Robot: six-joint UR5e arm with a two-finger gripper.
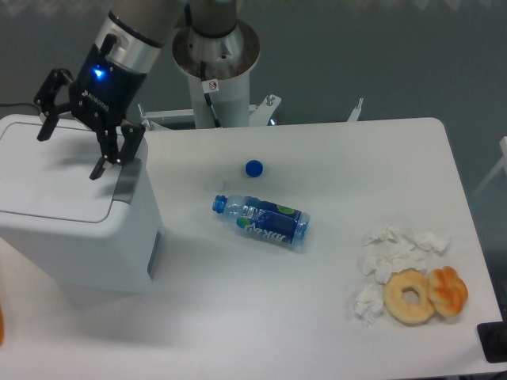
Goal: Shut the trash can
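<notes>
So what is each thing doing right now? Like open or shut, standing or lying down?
trash can: upright, lid down flat
tool: open, above the trash can lid, holding nothing
bottle: lying on its side, cap on
blue cap: loose on the table, apart from the bottle
tissues: crumpled
donut: lying flat, whole
pastry: beside the donut, touching it

No text reads clearly: the bottle (263, 221) label is blurred, and the gripper (70, 149) lettering is too small.

White trash can (71, 229), grey tab; black pincer (70, 150); blue bottle (262, 221), blue cap (253, 168).
</notes>
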